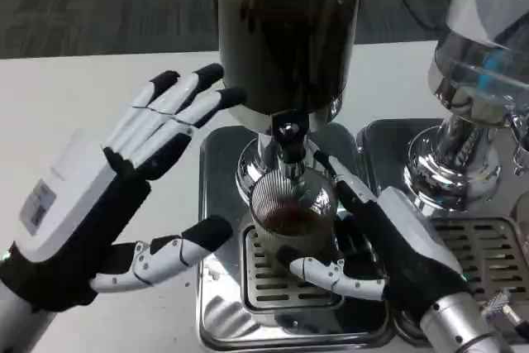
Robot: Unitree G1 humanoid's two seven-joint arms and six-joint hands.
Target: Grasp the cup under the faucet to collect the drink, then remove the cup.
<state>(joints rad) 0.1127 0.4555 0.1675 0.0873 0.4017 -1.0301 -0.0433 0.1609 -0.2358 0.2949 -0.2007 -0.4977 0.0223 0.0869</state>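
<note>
A clear ribbed cup (288, 219) holding dark drink stands on the drip grate right under the black faucet (288, 140) of the dark dispenser (285, 31). My right hand (388, 245) wraps the cup from the right, thumb across its front and fingers behind it. My left hand (124, 196) hangs to the left of the dispenser with fingers spread and nothing in them; its thumb points toward the cup without touching it. No stream shows from the faucet.
The steel drip tray (223, 303) with its slotted grate holds the cup. A second, clear dispenser (479, 55) on a chrome base stands at the right over its own tray (488, 245). White table lies to the left.
</note>
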